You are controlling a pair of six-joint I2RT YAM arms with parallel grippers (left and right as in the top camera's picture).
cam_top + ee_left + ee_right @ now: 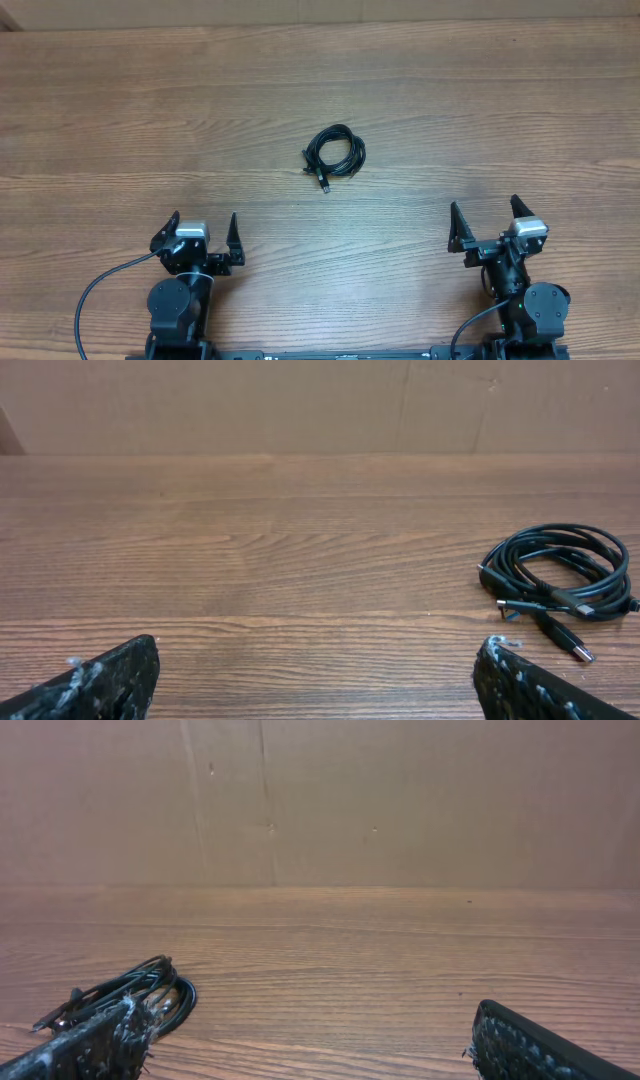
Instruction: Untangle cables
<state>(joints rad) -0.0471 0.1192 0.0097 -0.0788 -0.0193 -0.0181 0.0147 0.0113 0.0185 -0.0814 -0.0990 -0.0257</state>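
Observation:
The cables (335, 153) lie as one small coiled bundle of thin black cords in the middle of the wooden table, a plug end poking out toward the front. In the left wrist view the cables (560, 575) sit ahead to the right; in the right wrist view the cables (125, 995) sit low at the left, partly behind a finger. My left gripper (204, 233) rests near the front left, open and empty, far from the bundle. My right gripper (490, 222) rests near the front right, open too, nothing between its fingers.
The wooden table (150, 120) stretches bare around the bundle. A brown cardboard wall (400, 800) stands along the far edge. A thick black wire (95, 290) loops from the left arm's base at the front.

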